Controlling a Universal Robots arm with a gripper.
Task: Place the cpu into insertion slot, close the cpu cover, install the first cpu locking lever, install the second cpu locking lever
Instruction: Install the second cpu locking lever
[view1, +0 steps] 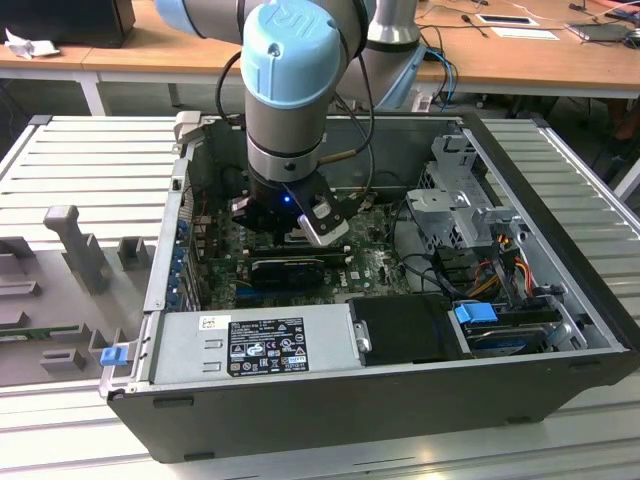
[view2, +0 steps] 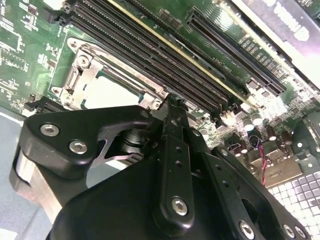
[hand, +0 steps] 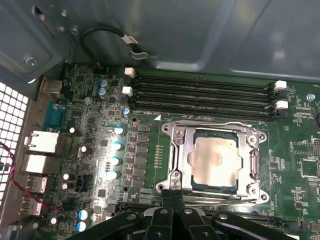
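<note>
beside the claw (hand: 172, 196) in the first wrist view, cpu (hand: 214, 160) under closed cpu cover (hand: 176, 150)

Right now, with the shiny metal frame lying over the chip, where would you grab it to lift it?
Probably by the thin edge nearest the gripper, coming down from above. The metal frame lies flat around the chip, so its broad face offers nothing to pinch, only its rim does. The long black slots crowd the opposite side, which leaves less room there.
</note>
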